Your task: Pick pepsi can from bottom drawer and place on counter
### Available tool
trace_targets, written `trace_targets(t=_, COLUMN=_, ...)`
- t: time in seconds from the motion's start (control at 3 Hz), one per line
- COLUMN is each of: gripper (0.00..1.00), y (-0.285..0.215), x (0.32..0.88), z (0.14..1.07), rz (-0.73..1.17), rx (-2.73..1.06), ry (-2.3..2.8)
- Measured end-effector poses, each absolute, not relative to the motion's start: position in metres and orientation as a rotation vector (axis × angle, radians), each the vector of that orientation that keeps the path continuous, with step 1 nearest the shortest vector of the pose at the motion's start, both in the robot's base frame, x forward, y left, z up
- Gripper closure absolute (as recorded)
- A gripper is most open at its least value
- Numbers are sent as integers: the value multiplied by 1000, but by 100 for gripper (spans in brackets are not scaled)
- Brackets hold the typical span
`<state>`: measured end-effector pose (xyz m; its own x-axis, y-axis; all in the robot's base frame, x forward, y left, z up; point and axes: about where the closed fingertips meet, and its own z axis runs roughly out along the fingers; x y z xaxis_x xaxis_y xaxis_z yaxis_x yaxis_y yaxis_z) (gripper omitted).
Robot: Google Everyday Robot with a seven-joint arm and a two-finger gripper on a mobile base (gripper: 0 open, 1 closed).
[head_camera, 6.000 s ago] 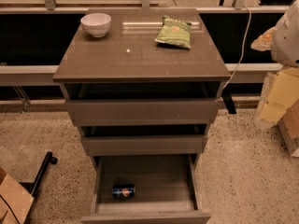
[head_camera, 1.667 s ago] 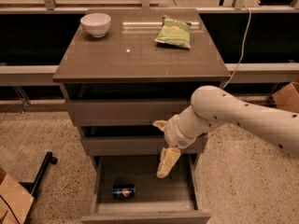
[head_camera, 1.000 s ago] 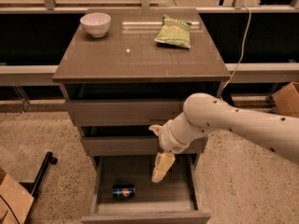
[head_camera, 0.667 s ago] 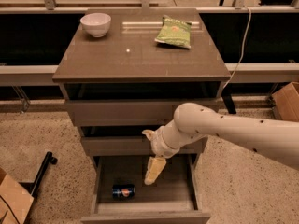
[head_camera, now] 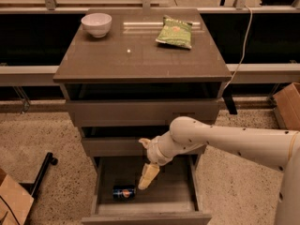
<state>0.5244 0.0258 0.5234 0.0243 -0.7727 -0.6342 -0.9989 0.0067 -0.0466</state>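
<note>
The pepsi can (head_camera: 123,192) lies on its side on the wood-grain floor of the open bottom drawer (head_camera: 146,216), near its left front. My gripper (head_camera: 147,177) hangs down into the drawer from the white arm (head_camera: 225,142) that reaches in from the right. It sits just right of the can and slightly above it, not touching it. The counter (head_camera: 140,55) is the glossy grey-brown top of the cabinet.
A white bowl (head_camera: 96,24) stands at the counter's back left and a green snack bag (head_camera: 175,32) at its back right. The two upper drawers (head_camera: 140,111) are slightly open. A cardboard box (head_camera: 287,106) stands right; a black stand foot (head_camera: 40,172) lies left.
The arm has swung in from the right and lowered; the gripper has moved left and down into the bottom drawer, closer to the can. The can has not moved.
</note>
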Motion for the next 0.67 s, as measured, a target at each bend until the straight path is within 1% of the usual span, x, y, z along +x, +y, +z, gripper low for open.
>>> trace_targets(t=0.33, gripper=0, y=33, x=519, z=517, rz=623, rx=-1846, ry=1792)
trace_targets(t=0.67, gripper=0, y=49, x=525, z=492, rz=650, rx=-1856, ry=1776)
